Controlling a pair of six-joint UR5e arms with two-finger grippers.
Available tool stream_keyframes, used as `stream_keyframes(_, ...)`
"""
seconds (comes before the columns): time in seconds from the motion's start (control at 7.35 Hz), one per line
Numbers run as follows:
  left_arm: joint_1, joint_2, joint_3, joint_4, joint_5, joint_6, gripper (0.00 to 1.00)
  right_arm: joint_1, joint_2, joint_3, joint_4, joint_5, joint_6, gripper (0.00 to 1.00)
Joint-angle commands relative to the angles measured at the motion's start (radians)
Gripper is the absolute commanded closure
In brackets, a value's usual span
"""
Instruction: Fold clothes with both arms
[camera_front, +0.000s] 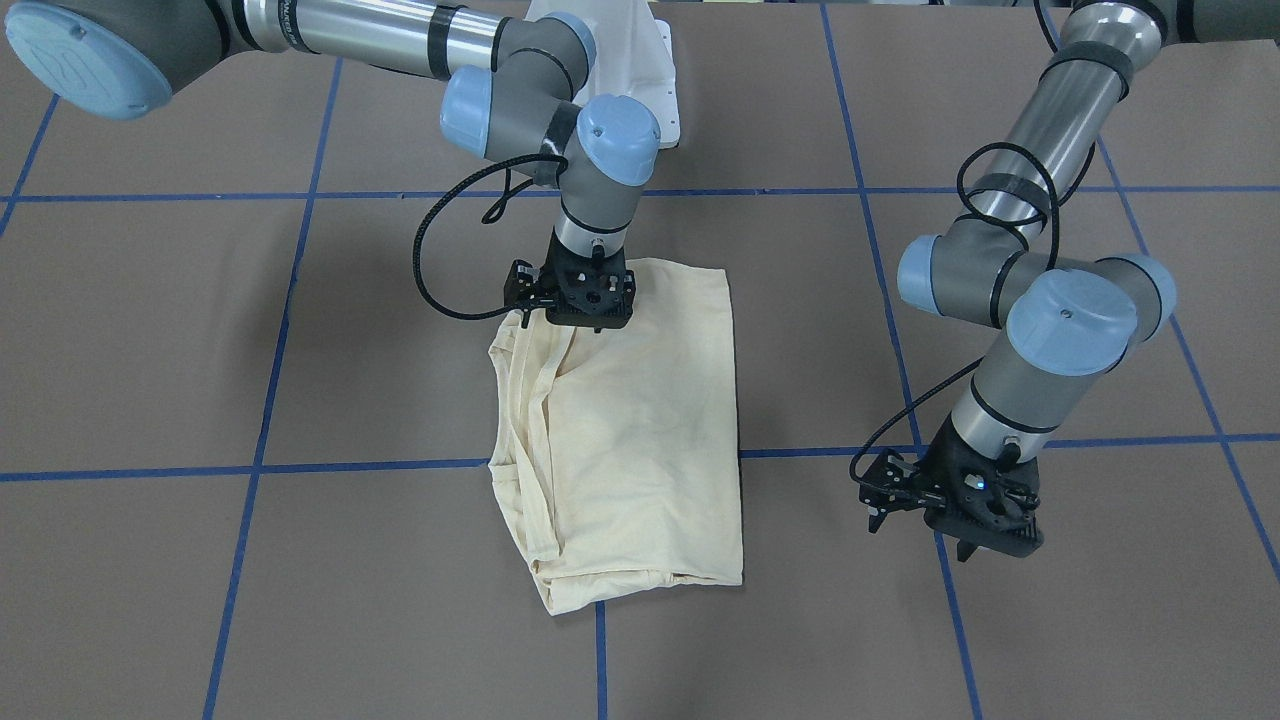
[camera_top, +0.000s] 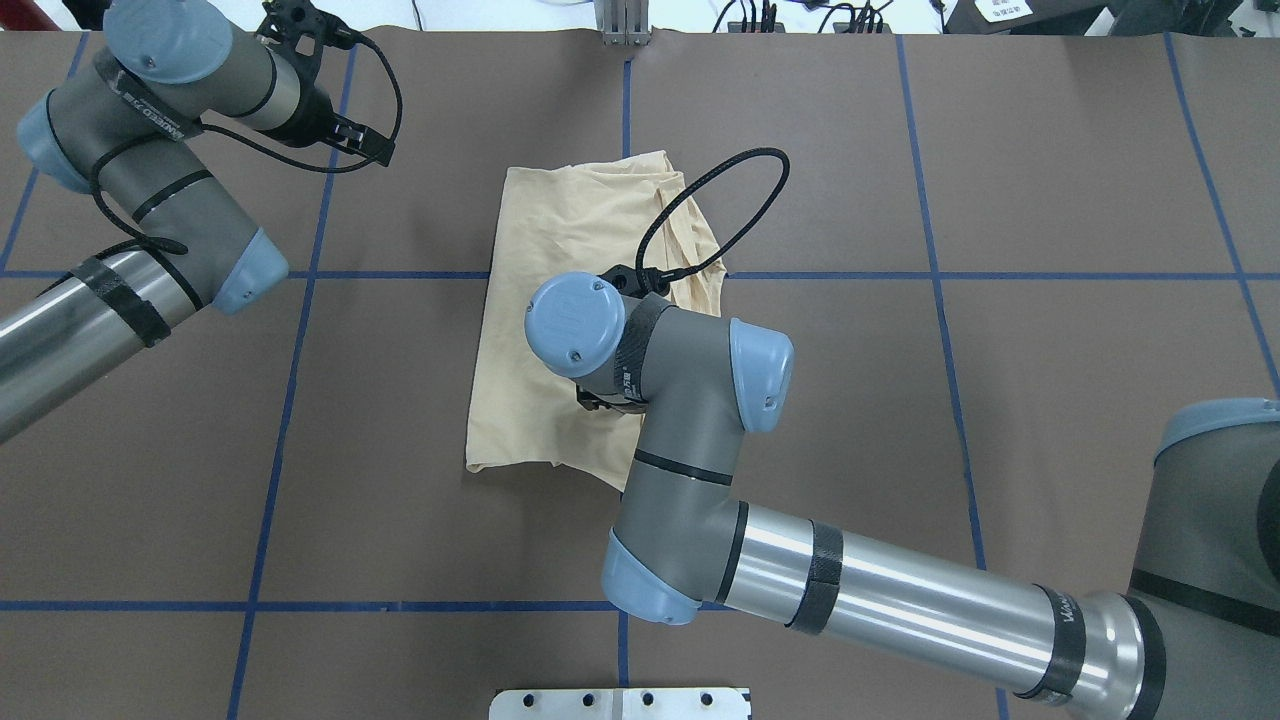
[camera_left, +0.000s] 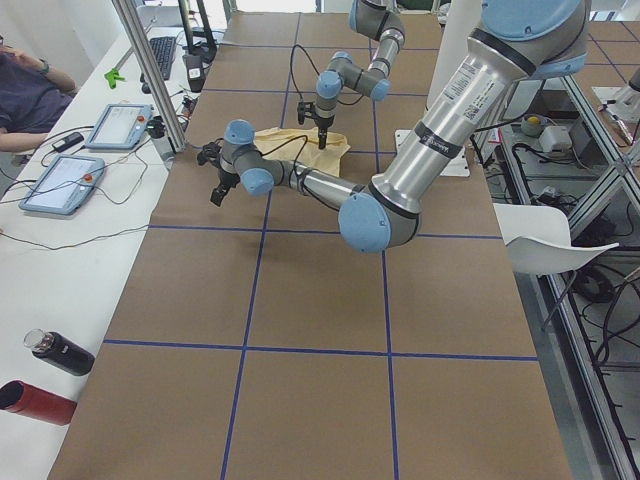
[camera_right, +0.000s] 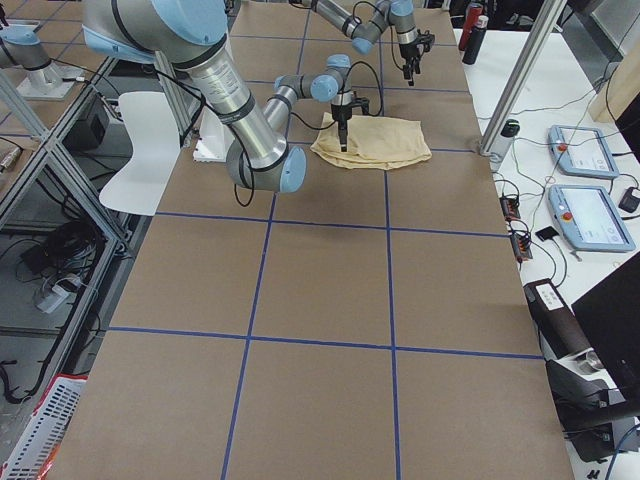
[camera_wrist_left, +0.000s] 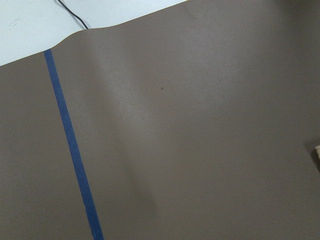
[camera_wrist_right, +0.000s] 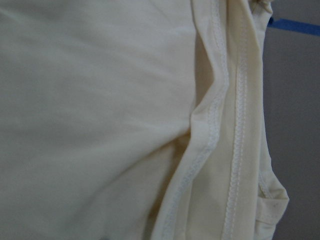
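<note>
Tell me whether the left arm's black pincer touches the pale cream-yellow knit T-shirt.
Apart. The front-facing view shows a wide stretch of bare brown table between the left pincer and the cream-yellow T-shirt.

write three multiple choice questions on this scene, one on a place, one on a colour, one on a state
1. Where is the right tool?
A. at the T-shirt's edge nearest the robot
B. over bare table
C. beyond the table's edge

2. What colour is the grid tape?
A. red
B. blue
C. white

3. How does the T-shirt lie?
A. spread flat, sleeves out
B. hanging from both tools
C. folded into a compact rectangle

Key: 1 A, the front-facing view shows it at the shirt's robot-side edge. 2 B, blue lines cross the brown cover. 3 C, layered hems stack along one side.
</note>
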Motion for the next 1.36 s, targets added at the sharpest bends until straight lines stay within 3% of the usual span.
stream_keyframes(0.0, 0.002, 0.003, 0.0, -0.001, 0.0, 0.0, 0.0, -0.003, -0.006, 0.012, -0.074, 0.002, -0.032, 0.01)
stream_keyframes(0.41, 0.0, 0.003, 0.0, -0.002, 0.0, 0.0, 0.0, 0.001, -0.025, 0.017, -0.098, -0.002, -0.081, 0.01)
stream_keyframes(0.54, 0.0, 0.003, 0.0, -0.002, 0.0, 0.0, 0.0, 0.002, -0.034, 0.048, -0.148, -0.005, -0.117, 0.01)
stream_keyframes(0.82, 0.002, 0.003, -0.001, -0.002, 0.0, -0.015, 0.0, 0.007, -0.159, 0.209, -0.189, -0.007, -0.16, 0.01)
stream_keyframes(1.22, 0.002, 0.003, -0.002, -0.005, 0.0, -0.015, 0.0, 0.007, -0.207, 0.241, -0.183, -0.025, -0.165, 0.01)
